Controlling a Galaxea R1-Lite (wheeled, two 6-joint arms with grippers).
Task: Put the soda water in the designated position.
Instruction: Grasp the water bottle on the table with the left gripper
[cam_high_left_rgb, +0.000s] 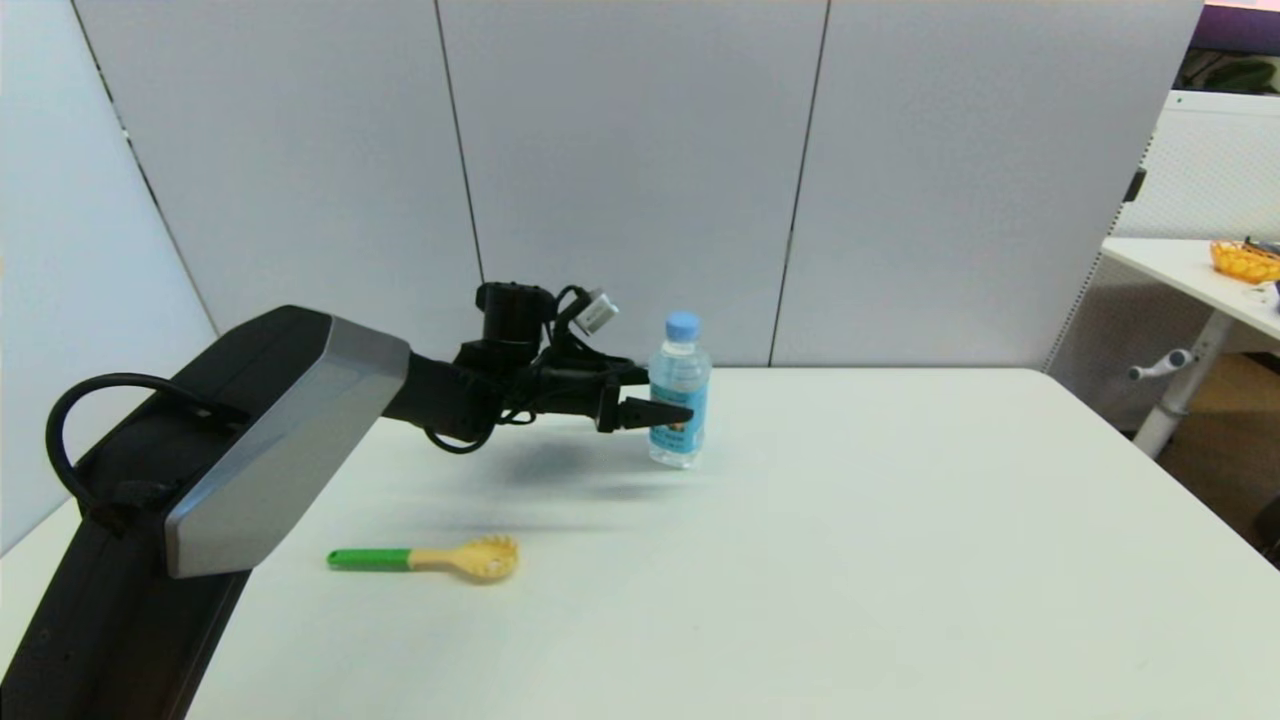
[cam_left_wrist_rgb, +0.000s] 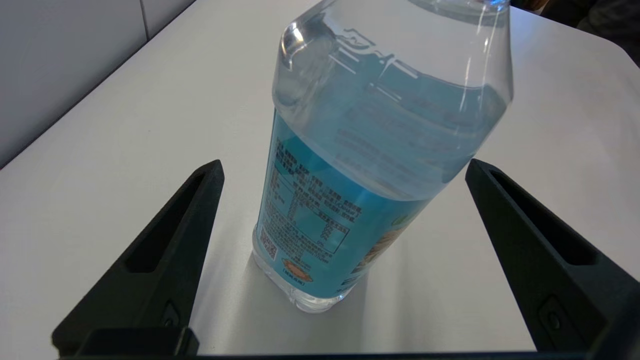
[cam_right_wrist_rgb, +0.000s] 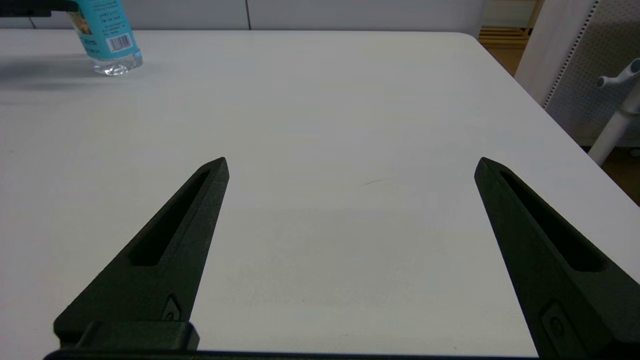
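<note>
Black plastic fingers of the left gripper (cam_left_wrist_rgb: 342, 170) stand spread wide, one on each side of the soda water (cam_left_wrist_rgb: 350, 200), and neither touches it: white tabletop shows in both gaps in the left wrist view. That small clear plastic bottle with its light blue screw cap and blue paper-look label stands upright on the white table (cam_high_left_rgb: 850, 550), toward the far edge, and from the head camera the near finger crosses in front of its label band. Filled almost to the shoulder, so I judge it moderately heavy for its size, and the thin wall should give under a hard squeeze. Smooth plastic may slip; the label band looks like the best place to take hold, low enough to keep it from tipping. Nearer the robot than the bottle lies a green-handled yellow pasta spoon (cam_high_left_rgb: 430, 559), well apart from it. Away from the bottle, the right gripper (cam_right_wrist_rgb: 350, 165) hangs idle, fingers apart, over bare table.
</note>
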